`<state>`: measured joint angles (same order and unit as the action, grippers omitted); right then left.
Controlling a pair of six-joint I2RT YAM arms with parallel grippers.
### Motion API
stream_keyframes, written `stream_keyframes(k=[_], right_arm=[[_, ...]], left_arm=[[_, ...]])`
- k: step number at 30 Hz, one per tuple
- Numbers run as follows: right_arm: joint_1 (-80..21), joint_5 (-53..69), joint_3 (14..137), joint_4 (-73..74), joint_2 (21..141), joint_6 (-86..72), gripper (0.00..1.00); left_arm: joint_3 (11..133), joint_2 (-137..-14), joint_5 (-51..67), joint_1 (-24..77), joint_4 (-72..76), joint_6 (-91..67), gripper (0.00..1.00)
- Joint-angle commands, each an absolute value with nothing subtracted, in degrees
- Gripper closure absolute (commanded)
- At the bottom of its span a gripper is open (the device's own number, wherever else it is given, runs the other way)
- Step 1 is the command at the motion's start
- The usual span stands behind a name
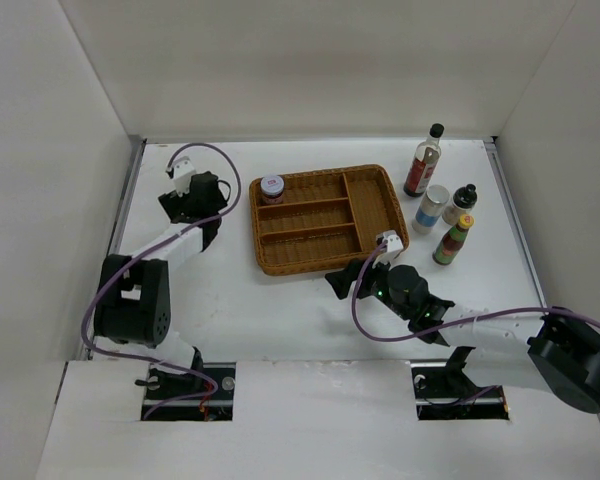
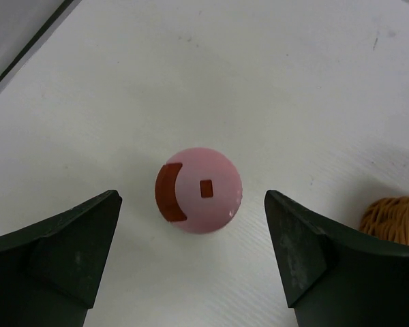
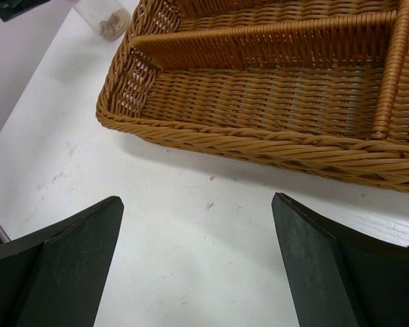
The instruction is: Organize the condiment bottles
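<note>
My left gripper [image 1: 202, 210] is open, pointing down left of the wicker tray [image 1: 380, 205]. In the left wrist view the pink-capped shaker [image 2: 199, 191] stands upright on the table between its fingers [image 2: 68, 245], untouched. The lavender-lidded jar [image 1: 272, 188] stands in the tray's far-left compartment. Right of the tray stand the tall dark-sauce bottle [image 1: 423, 160], the white blue-banded jar [image 1: 433, 208], the small dark bottle [image 1: 462, 203] and the green-red yellow-capped bottle [image 1: 453, 240]. My right gripper [image 1: 338, 282] is open and empty, low over the table at the tray's near edge [image 3: 259, 146].
The tray has three long compartments on the left and one wide compartment on the right. White walls close in the table on the left, back and right. The right wrist view shows the shaker's clear body [image 3: 105, 17] beyond the tray's left corner.
</note>
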<state>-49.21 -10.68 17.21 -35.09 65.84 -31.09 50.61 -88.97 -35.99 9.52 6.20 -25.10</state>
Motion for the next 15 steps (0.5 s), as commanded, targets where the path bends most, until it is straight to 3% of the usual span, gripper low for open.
stream_keyframes(k=[1,4,10,15], right_arm=[[-49.70,-10.11,19.16,-37.88,66.01,-31.03,0.03],[-49.70,-10.11,18.98,-37.97,65.92,-31.11,0.03],[-49.70,-10.11,18.81,-37.88,65.22,-31.03,0.02],[-49.70,-10.11,18.63,-37.97,65.04,-31.11,0.02]], left_arm=[[55.19,-91.22,-34.54,7.87,8.35,-25.22,0.14],[56.34,-93.25,-34.28,7.51,8.35,-25.14,0.23],[55.29,-92.21,-34.28,7.60,9.40,-25.31,0.59],[51.95,-80.01,-35.33,12.24,10.63,-25.05,0.62]])
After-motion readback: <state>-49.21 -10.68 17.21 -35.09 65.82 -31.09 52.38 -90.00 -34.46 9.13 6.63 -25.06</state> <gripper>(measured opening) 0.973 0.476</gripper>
